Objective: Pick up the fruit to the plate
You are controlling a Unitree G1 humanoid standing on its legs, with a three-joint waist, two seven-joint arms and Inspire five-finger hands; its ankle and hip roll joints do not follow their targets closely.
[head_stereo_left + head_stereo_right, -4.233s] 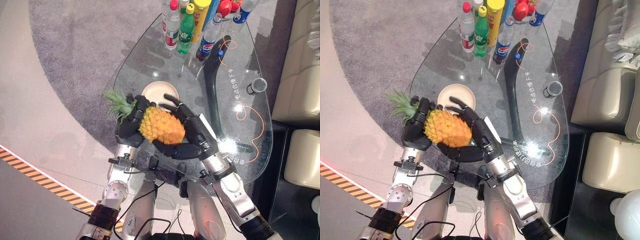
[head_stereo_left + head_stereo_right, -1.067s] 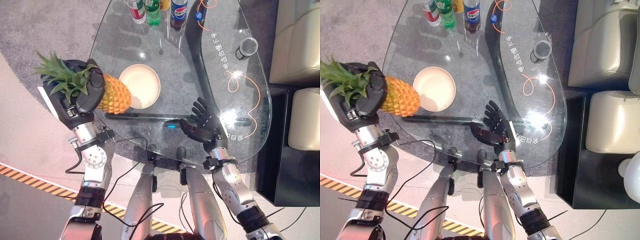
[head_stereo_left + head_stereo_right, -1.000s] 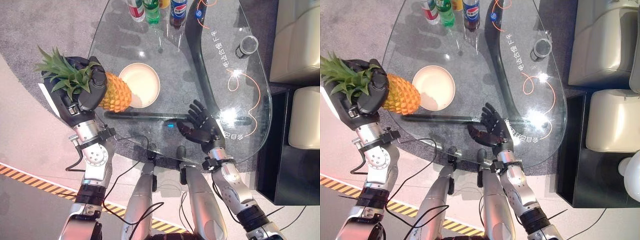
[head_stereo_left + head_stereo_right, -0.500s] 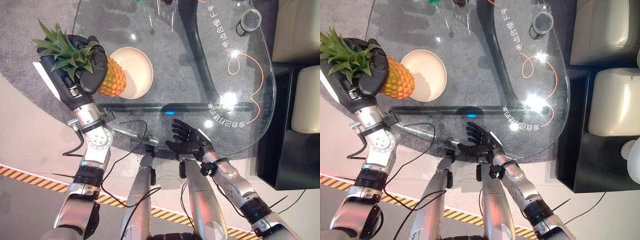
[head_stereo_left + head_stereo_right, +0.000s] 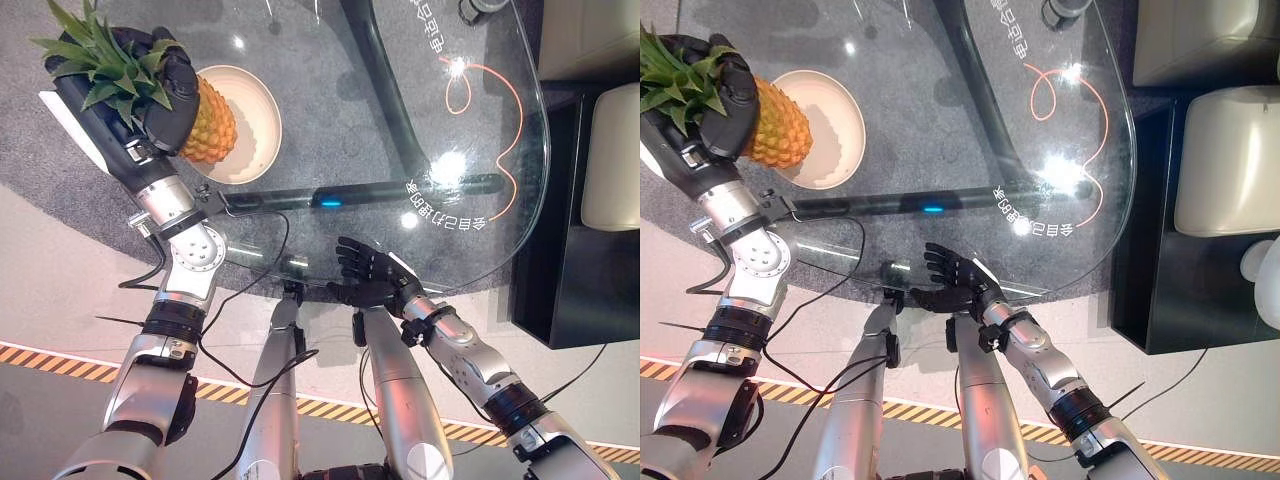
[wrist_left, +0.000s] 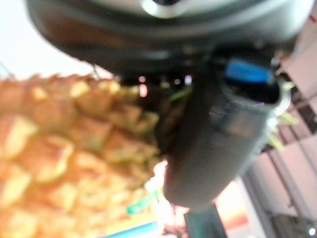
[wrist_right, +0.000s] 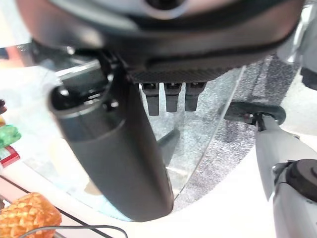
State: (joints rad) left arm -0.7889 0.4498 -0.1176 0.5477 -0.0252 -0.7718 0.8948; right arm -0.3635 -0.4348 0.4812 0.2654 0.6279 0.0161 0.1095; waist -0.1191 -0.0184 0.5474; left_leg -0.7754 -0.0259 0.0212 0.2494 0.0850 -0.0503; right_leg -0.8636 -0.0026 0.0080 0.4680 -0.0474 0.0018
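Pineapple held over the left rim of the plate, not yet set down.

The left hand was clenched round the fruit just under its green crown, body roughly level and pointing toward the plate's centre on the glass table. The right hand hung with fingers spread and empty at the table's near edge. Placing it well probably meant carrying the fruit further over the middle, lowering until its base bore on the dish, then loosening the fingers slowly, since a tilted pineapple could roll off the shallow rim.
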